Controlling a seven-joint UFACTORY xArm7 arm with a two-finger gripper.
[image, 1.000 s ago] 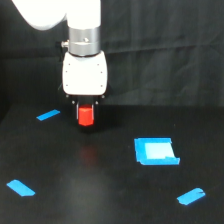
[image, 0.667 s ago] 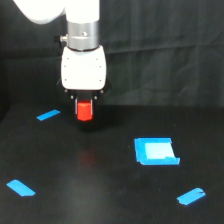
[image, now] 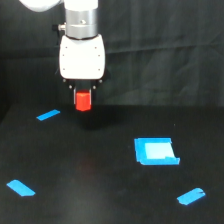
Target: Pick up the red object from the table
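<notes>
My claw: my dark two-fingered gripper [image: 83, 96] hangs below my white, boxy wrist housing [image: 82, 56], fingers pointing straight down and pinched onto the red piece.
What I hold: the small, short, solid red-orange block [image: 83, 101] sits upright between my fingers, its lower end sticking out beneath them.
Where it is: the red block is off the surface, hanging clear above the wide, flat, matte black table [image: 90, 170], toward the far side and the exterior view's left.
Reflection: a faint reddish smear [image: 89, 161] shows on the black surface below and nearer the camera.
My arm: a grey metal cylindrical joint [image: 81, 19] rises from the white housing to a white arm section above it.
Blue square: a bright blue square patch with a paler centre [image: 155, 151] lies flat on the table, well apart from me toward the exterior view's right.
Tape strips: one short blue strip [image: 48, 115] lies near and to the exterior view's left of the block; another [image: 20, 188] sits at the near left; a third [image: 191, 196] sits at the near right.
Backdrop: a dark curtain [image: 165, 50] hangs behind the table.
</notes>
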